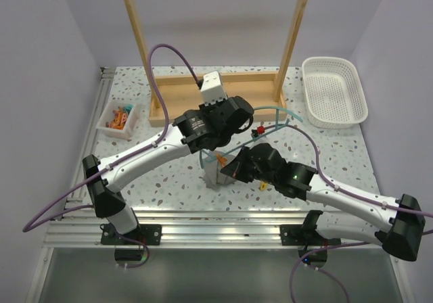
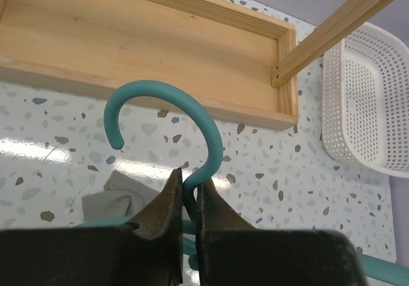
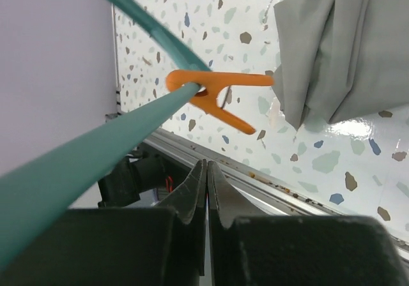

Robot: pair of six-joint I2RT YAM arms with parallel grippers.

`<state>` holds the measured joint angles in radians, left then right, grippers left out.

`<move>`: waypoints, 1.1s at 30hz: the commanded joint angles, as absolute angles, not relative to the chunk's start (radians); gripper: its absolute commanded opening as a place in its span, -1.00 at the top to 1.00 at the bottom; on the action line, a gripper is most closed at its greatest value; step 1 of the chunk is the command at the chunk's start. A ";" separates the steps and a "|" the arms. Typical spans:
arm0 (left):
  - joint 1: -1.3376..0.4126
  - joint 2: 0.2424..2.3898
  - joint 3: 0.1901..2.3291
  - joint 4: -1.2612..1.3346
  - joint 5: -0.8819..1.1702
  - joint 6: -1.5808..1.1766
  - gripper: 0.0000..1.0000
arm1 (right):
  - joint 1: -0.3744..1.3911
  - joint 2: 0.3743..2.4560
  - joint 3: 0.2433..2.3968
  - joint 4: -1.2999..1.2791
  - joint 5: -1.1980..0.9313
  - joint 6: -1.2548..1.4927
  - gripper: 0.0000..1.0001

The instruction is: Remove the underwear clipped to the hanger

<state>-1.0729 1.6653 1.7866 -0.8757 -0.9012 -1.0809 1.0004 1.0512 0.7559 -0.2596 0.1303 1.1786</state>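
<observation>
The teal hanger (image 1: 281, 113) hangs tilted above the middle of the table. My left gripper (image 2: 190, 174) is shut on the neck just below its curved hook (image 2: 185, 101); from above, this gripper (image 1: 240, 124) is over the table's centre. An orange clothespin (image 3: 214, 91) sits on the hanger's bar (image 3: 96, 152). It is well above the grey underwear (image 3: 339, 43), which lies on the table (image 1: 216, 176). My right gripper (image 3: 206, 165) is shut with nothing between its fingers. It is just below the clothespin, apart from it.
A white basket (image 1: 333, 91) stands at the back right. The tall wooden frame's base (image 1: 216, 93) lies along the back. A small tray of clips (image 1: 118, 119) is at the left. A red part (image 1: 256, 132) is on my right wrist camera. An aluminium rail (image 1: 216, 218) runs along the near edge.
</observation>
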 commanded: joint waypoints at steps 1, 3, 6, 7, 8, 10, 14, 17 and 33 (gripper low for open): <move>-1.052 1.643 1.761 -0.858 -0.832 -1.065 1.00 | 1.000 1.006 0.807 -0.152 0.089 1.053 0.97; -1.032 1.634 1.750 -0.848 -0.810 -1.055 1.00 | 1.002 1.000 0.811 -0.159 0.055 1.007 0.54; -1.009 1.611 1.738 -0.825 -0.773 -1.014 1.00 | 1.000 0.992 0.790 -0.120 -0.100 0.727 0.08; -1.009 1.611 1.740 -0.825 -0.773 -1.014 1.00 | 1.000 0.992 0.790 -0.120 -0.144 0.675 0.04; -1.003 1.608 1.740 -0.821 -0.761 -1.006 1.00 | 1.000 0.996 0.782 -0.124 -0.172 0.631 0.00; -0.983 1.598 1.740 -0.813 -0.744 -0.986 1.00 | 1.000 0.989 0.758 -0.135 -0.213 0.527 -0.02; -0.947 1.589 1.746 -0.796 -0.690 -0.950 1.00 | 1.000 0.945 0.690 -0.121 -0.271 0.382 -0.05; -0.924 1.595 1.761 -0.799 -0.649 -0.931 1.00 | 1.002 0.908 0.667 -0.126 -0.285 0.286 -0.05; -0.876 1.655 1.795 -0.836 -0.525 -0.902 1.00 | 1.002 1.110 0.879 -0.377 -0.072 0.285 -0.18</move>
<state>-0.8783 1.6630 1.7725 -0.8940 -0.4763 -0.8795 0.9829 1.0721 0.8047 -0.3191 -0.1627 0.2779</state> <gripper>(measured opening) 0.062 0.586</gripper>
